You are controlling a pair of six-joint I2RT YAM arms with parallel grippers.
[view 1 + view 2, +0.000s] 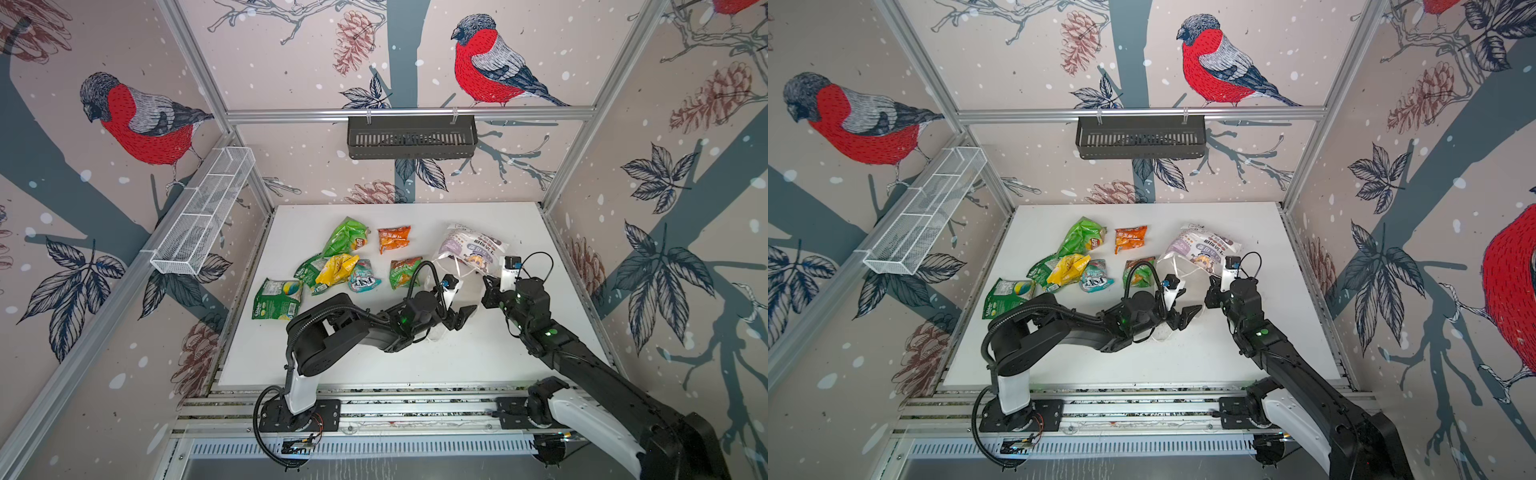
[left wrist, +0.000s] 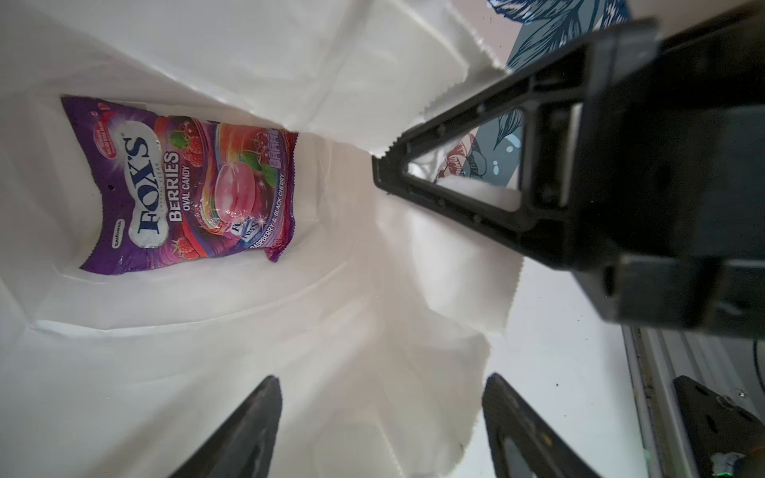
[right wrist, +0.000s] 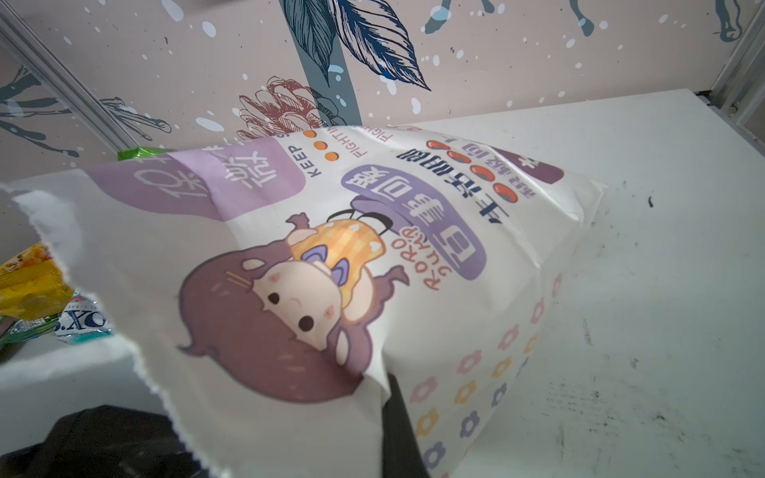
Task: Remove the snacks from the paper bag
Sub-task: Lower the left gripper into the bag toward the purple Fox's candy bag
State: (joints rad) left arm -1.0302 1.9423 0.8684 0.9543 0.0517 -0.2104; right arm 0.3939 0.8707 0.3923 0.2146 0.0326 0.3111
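The white paper bag [image 1: 473,247] [image 1: 1204,249] lies on its side at the table's back right, mouth facing the arms. My right gripper [image 1: 488,286] [image 3: 387,397] is shut on the rim at the bag's mouth and holds it up. My left gripper [image 1: 463,316] [image 2: 381,378] is open at the mouth, with the bag's lower lip loose between its fingers. Deep inside the bag lies a purple snack packet [image 2: 186,182]. Several snacks lie on the table to the left: green [image 1: 347,241], orange [image 1: 394,238], yellow [image 1: 336,270], teal [image 1: 364,276] and a bigger green one [image 1: 277,299].
A white wire basket [image 1: 203,212] hangs on the left wall and a black slotted basket [image 1: 411,137] on the back rail. Metal rails [image 1: 395,399] with both arm bases run along the table's front edge. Patterned walls close in three sides.
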